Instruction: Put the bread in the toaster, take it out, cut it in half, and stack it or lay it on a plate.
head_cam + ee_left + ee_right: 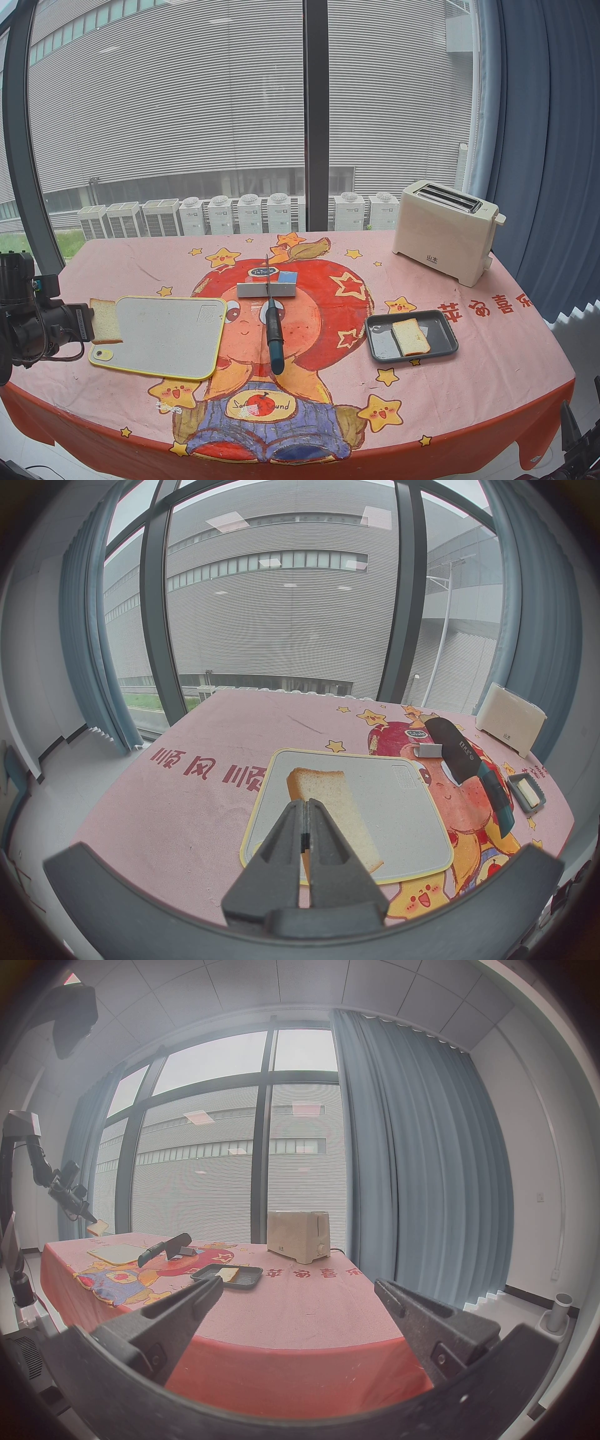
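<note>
Left wrist view has the left gripper (305,811) clamped tight, its 2 black fingers pinching the near edge of a pale, brown-crusted slice of bread (344,824) whose broad face tilts upward. In the head view that arm comes in level from the table's left side. The left gripper (87,323) points rightward, and the slice of bread (106,320) juts from its tip over the left rim of a white plastic cutting board (162,334) edged in yellow-green. The right wrist view shows the slice of bread (97,1227) raised clear above the board. The right gripper (297,1288) sits low, off the table's right end, its 2 fingers spread wide with nothing between them.

A pink tablecloth (475,375) printed with a cartoon apple-faced figure and yellow stars covers the table. Just right of the board, a knife (274,334) with a dark blue handle lies with its blade propped on a small grey rest (267,289). Farther right, a dark grey rectangular tray (382,340) holds a second slice (410,336), well apart from both grippers. Beyond it, at the far right corner, stands a cream 2-slot toaster (447,230). Behind, a dark-framed window (315,112) faces a grey ribbed building, with blue-grey curtains (544,156) at the right.
</note>
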### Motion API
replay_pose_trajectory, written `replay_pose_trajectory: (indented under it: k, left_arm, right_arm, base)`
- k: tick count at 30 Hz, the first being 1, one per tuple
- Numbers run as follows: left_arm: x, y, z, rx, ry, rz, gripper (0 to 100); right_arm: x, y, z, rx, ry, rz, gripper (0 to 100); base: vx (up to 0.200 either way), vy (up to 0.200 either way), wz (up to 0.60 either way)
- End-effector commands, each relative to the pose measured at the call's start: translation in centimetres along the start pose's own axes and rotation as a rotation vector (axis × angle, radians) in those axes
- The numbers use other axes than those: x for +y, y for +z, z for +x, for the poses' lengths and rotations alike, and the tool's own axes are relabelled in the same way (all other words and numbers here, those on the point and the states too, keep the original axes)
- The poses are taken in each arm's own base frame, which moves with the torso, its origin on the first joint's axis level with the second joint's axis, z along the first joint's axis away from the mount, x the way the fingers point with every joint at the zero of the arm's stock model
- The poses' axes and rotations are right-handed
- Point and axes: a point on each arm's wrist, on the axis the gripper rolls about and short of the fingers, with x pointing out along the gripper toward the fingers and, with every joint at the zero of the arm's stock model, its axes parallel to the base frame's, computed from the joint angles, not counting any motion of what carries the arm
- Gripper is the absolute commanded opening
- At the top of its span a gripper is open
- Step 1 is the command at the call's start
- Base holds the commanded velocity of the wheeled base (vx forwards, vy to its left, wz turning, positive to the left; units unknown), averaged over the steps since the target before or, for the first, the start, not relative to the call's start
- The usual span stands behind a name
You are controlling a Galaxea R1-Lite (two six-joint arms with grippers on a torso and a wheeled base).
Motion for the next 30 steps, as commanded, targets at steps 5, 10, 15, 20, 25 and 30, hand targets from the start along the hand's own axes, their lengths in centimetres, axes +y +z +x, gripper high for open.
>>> replay_pose_trajectory:
  k: [5,10,15,20,25,30]
  left_arm:
    - [0.01,-0.06,0.03,0.003,-0.001,-0.001,0]
    - [0.01,-0.06,0.03,0.003,0.000,-0.001,0]
    - [0.01,-0.09,0.00,0.003,0.000,-0.001,0]
    - [0.01,-0.07,-0.04,0.002,0.000,-0.001,0]
    - [0.01,-0.04,-0.11,-0.001,0.002,-0.001,0]
    - [0.01,-0.03,-0.15,-0.003,0.001,-0.001,0]
  right_arm:
    - [0.01,-0.52,0.02,0.003,0.001,0.000,100]
    - [0.01,-0.52,0.02,0.003,0.001,0.000,100]
    - [0.01,-0.52,0.02,0.003,0.001,0.000,100]
    - [0.01,-0.52,0.02,0.003,0.001,0.000,100]
    - [0.01,-0.52,0.02,0.003,0.001,0.000,100]
    - [0.01,-0.52,0.02,0.003,0.001,0.000,100]
  base:
    - [0.000,0.000,0.00]
    - [0.000,0.000,0.00]
    - [0.000,0.000,0.00]
    - [0.000,0.000,0.00]
    - [0.000,-0.040,0.00]
    - [0.000,-0.200,0.00]
